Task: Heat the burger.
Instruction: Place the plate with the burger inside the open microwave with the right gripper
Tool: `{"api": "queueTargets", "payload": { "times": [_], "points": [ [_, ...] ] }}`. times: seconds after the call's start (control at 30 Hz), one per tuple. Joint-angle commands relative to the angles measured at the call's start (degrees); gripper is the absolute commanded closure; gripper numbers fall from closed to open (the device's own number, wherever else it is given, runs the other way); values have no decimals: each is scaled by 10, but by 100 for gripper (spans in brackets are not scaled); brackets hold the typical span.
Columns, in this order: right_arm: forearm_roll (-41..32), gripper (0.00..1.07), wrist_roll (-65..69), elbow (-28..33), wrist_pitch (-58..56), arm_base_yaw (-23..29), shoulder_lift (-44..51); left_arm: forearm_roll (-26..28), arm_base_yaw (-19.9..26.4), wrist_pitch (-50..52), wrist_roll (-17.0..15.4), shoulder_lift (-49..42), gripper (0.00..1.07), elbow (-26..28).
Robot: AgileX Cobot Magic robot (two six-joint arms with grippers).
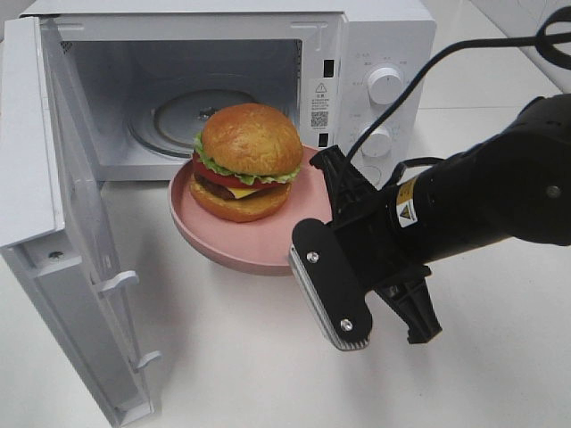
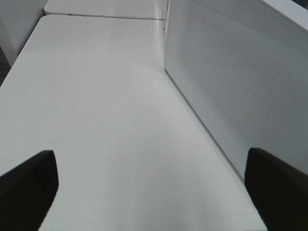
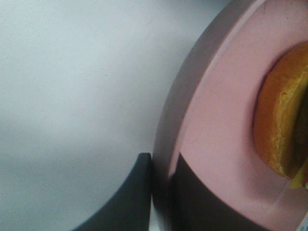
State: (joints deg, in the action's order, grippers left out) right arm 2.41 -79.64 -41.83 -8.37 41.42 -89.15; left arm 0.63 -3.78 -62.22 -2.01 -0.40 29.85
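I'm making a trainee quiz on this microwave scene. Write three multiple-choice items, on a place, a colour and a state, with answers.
1. Where does the burger sit? A) on the microwave's glass turntable B) on the plate C) on top of the microwave
2. What colour is the plate? A) blue B) white C) pink
3. How is the right gripper? A) shut on the plate's rim B) open above the burger C) shut on the microwave door
Answers: 1 B, its bottom bun rests on the plate; 2 C, its rim and floor are pink; 3 A, its fingers pinch the rim from both sides.
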Motion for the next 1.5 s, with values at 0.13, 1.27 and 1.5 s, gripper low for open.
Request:
{"api": "queueTargets", "payload": {
  "times": [0.13,1.27,1.5],
  "points": [
    [52,107,62,-58,40,-1,-31,3,1,9,1,-10,9,-2],
    [142,107,164,-258,-23,-1,-179,3,1,9,1,-10,9,-2],
    [172,107,178,-302,-41,-1,-206,3,1,9,1,-10,9,-2]
  ]
}}
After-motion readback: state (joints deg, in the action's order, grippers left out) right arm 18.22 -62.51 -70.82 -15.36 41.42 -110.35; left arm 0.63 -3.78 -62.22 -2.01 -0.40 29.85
